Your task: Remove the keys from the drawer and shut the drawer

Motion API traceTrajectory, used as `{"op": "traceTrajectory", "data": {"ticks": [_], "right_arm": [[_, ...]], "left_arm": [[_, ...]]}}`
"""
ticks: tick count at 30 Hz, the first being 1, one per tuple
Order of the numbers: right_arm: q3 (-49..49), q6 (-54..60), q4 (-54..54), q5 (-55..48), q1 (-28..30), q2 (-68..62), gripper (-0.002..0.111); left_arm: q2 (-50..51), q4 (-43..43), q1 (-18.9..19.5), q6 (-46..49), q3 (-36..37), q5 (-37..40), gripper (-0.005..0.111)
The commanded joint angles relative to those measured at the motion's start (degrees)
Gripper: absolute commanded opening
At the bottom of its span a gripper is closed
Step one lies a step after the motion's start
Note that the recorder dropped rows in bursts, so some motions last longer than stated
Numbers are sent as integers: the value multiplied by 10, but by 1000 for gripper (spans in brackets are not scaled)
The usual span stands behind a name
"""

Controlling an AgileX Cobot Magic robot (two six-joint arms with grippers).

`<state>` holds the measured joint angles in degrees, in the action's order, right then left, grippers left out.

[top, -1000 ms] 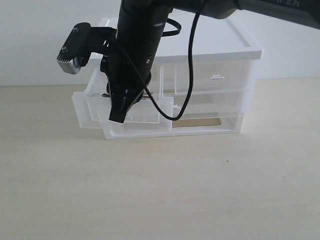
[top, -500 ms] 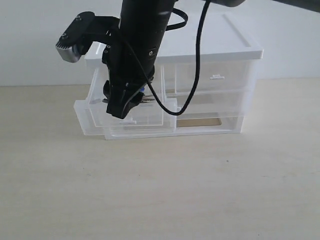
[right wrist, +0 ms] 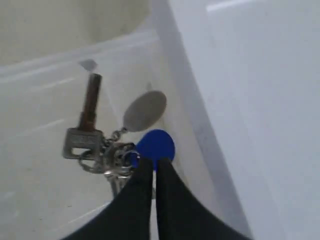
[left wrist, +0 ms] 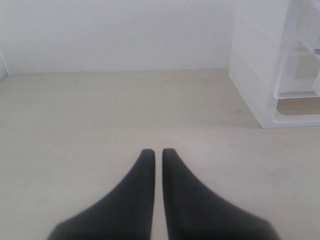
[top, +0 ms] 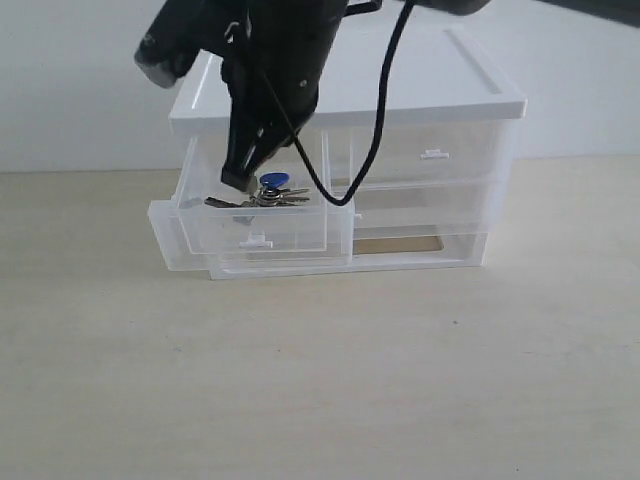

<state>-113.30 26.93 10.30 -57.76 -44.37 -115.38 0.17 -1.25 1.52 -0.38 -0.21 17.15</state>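
Step in hand: lift the bunch of dull grey metal keys with blue teardrop fob (top: 258, 197) out of the clear plastic half-width drawer (top: 290, 235), which stands pulled out.

Keys sit inside it, just beyond the right gripper (right wrist: 152, 167) tips.

Jaws closed, nothing seen pinched. Contact with the ring (right wrist: 107, 162) unclear.

Advise: open, straddle ring, close, lift straight.

Left gripper (left wrist: 157, 152) closed, empty.

From where I stand, the left gripper (left wrist: 157, 152) and right gripper (right wrist: 152, 162) share matte black fingers tapering to narrow rounded tips, while the thick black right arm (top: 285, 60) trails a thin looping black cable (top: 379, 110) and carries a dark, grey-cornered camera housing (top: 165, 52).
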Motion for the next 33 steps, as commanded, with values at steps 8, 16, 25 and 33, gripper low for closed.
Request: {"op": "traceTrajectory", "data": {"ticks": [8, 16, 25, 33], "right_arm": [[0, -101, 115, 111, 6, -13, 0], [0, -138, 161, 120, 10, -13, 0], [0, -135, 125, 49, 49, -9, 0], [0, -126, 101, 58, 51, 21, 0]], "left_arm": [[-2, -1, 1, -1, 2, -2, 4], [-2, -1, 1, -1, 2, -2, 4], [-2, -1, 1, -1, 2, -2, 4], [-2, -1, 1, -1, 2, -2, 4]]}}
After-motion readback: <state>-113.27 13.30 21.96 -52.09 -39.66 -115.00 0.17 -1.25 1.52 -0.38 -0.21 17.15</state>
